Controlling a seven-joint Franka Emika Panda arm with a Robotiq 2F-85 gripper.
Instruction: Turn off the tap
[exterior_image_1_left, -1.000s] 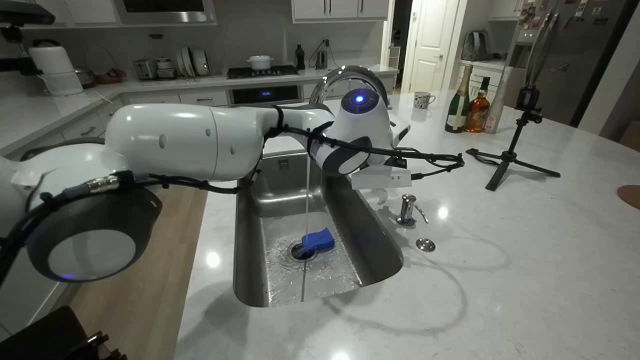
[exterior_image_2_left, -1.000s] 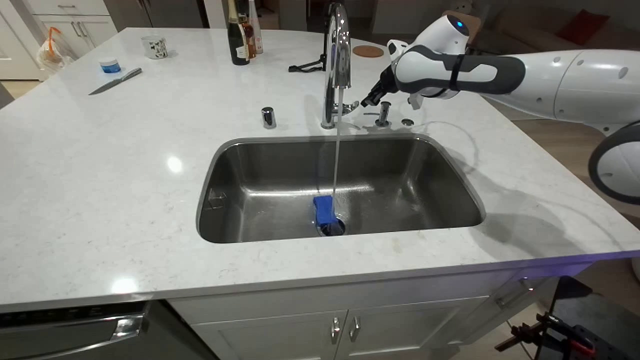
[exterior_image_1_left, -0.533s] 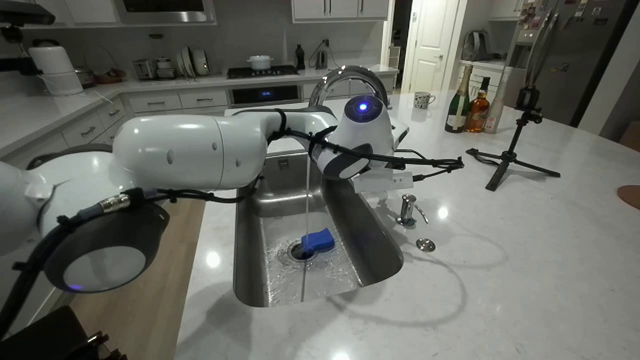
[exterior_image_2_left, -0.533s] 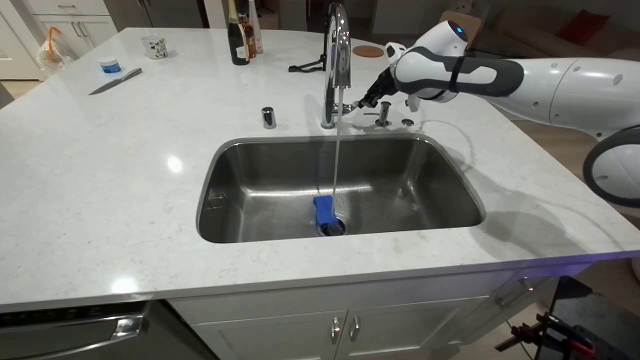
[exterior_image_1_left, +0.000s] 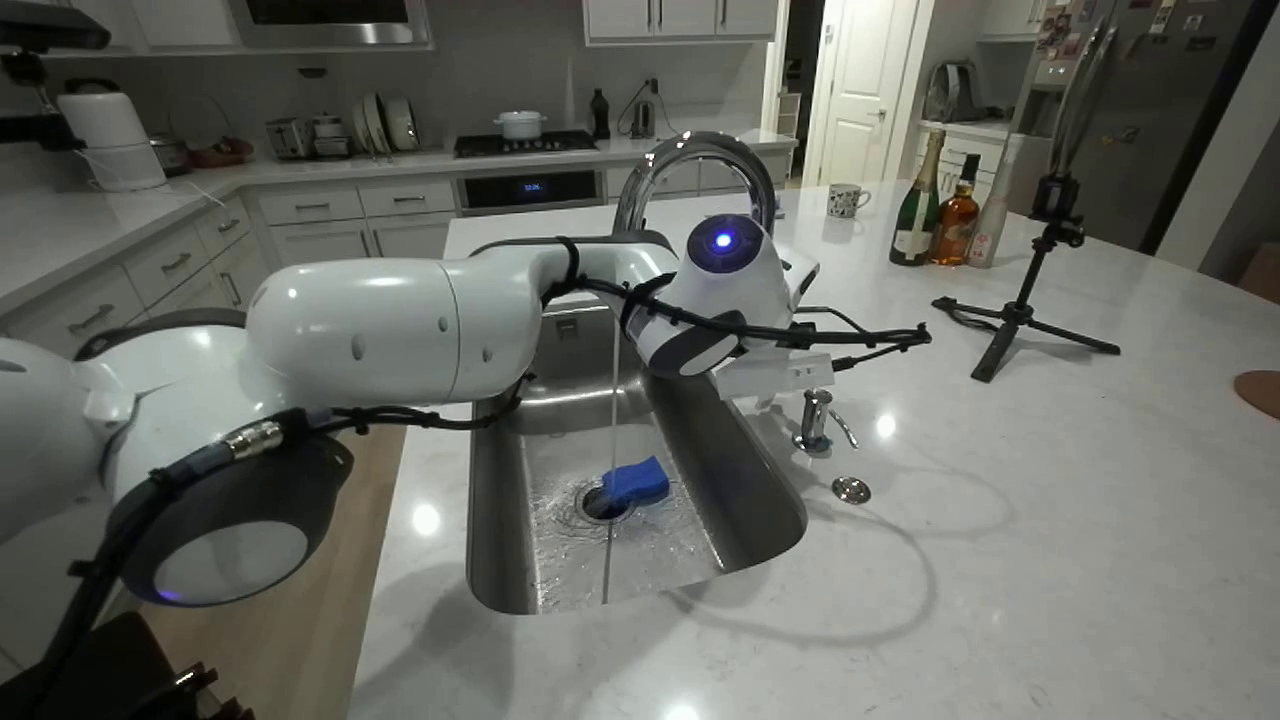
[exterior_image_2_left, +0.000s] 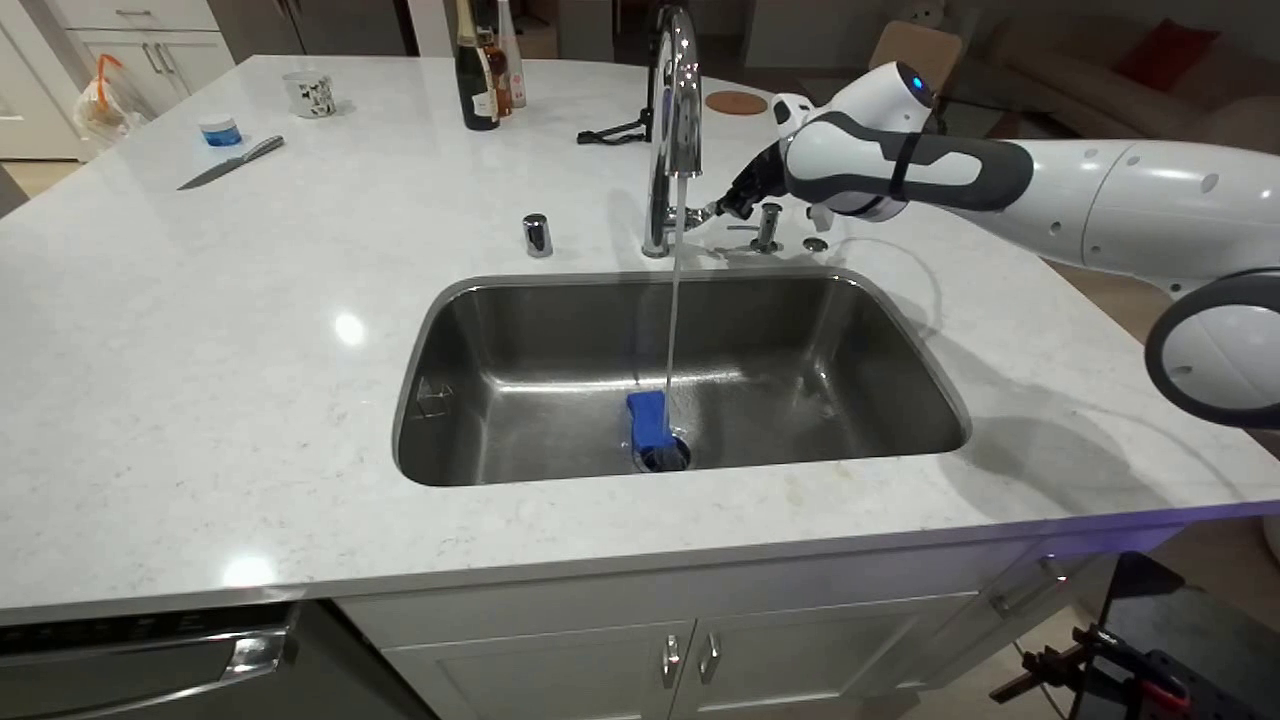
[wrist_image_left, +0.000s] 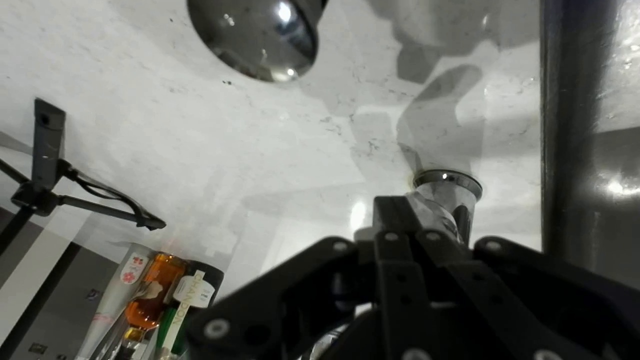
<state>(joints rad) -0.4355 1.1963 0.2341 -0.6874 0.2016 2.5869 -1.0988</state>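
The tap (exterior_image_2_left: 662, 150) is a tall chrome gooseneck at the sink's back edge; its arch (exterior_image_1_left: 697, 148) shows behind my arm in an exterior view. Water (exterior_image_2_left: 673, 320) runs from its spout into the sink. A short chrome lever (exterior_image_2_left: 700, 216) sticks out of the tap's side. My black gripper (exterior_image_2_left: 728, 207) is at the lever's tip and appears to touch it. In the wrist view the fingertips (wrist_image_left: 400, 215) are pressed together, in front of the tap's base (wrist_image_left: 450, 190). No object shows between them. The fingers are hidden in an exterior view behind the wrist.
A chrome soap dispenser (exterior_image_2_left: 767, 230) and a round chrome button (exterior_image_2_left: 815, 244) stand close beside my gripper. The sink (exterior_image_2_left: 680, 278) holds a blue sponge (exterior_image_2_left: 650, 420) by the drain. A short chrome fitting (exterior_image_2_left: 537, 236), a black tripod (exterior_image_1_left: 1015, 315) and bottles (exterior_image_1_left: 915, 220) stand on the counter.
My arm has come down, and the fingertips have moved from just beside the lever to its tip. The water runs in all frames. The lever shows no clear movement.
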